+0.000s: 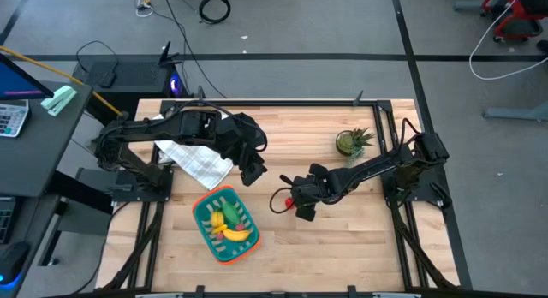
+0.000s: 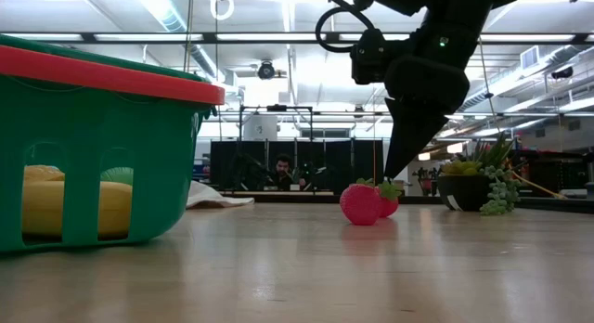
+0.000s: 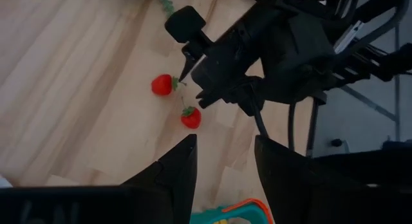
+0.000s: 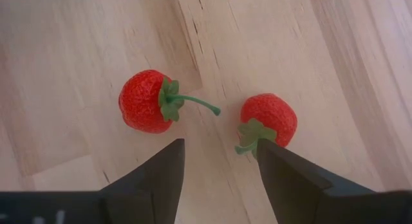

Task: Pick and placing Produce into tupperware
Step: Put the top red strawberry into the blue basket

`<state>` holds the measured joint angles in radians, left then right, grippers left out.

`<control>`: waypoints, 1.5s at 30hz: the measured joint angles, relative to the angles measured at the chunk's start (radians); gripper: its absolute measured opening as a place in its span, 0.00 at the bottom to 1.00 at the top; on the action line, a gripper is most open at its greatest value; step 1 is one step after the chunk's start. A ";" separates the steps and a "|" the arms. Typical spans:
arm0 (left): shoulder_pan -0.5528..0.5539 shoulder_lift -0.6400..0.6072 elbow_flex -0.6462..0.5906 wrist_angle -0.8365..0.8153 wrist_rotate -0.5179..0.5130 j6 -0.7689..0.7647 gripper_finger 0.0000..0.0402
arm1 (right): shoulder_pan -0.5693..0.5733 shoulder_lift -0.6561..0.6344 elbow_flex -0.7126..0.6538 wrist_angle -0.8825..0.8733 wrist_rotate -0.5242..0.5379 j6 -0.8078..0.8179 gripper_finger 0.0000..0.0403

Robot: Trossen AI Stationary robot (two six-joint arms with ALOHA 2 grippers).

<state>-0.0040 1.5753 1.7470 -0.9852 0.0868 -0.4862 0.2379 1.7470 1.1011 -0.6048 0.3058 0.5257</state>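
Right gripper (image 4: 215, 179) is low over the table centre, arm stretched in from the right edge, fingers spread with nothing between them. One fingertip (image 4: 273, 153) is just beside the nearer toy strawberry (image 4: 269, 119); the second strawberry (image 4: 147, 100) lies close by, stem toward the first. In the low view both berries sit on the wood under the gripper tips. Left gripper (image 3: 222, 166) hovers above the table near the white checked cloth (image 1: 201, 161), jaws parted, empty. Teal tupperware (image 1: 205, 236) with an orange rim sits in front of it, holding a banana (image 1: 236, 235), a lemon (image 1: 217, 220) and a green piece (image 1: 234, 212). Potted plant (image 1: 351, 141) stands behind the right arm. No readable writing.
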 joint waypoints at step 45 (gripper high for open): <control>0.001 0.000 0.000 0.001 -0.050 0.001 0.40 | -0.023 0.002 -0.046 0.028 0.068 0.003 0.37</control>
<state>-0.0032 1.5753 1.7470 -0.9844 0.0369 -0.4850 0.2147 1.7485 1.0554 -0.5770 0.3734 0.5289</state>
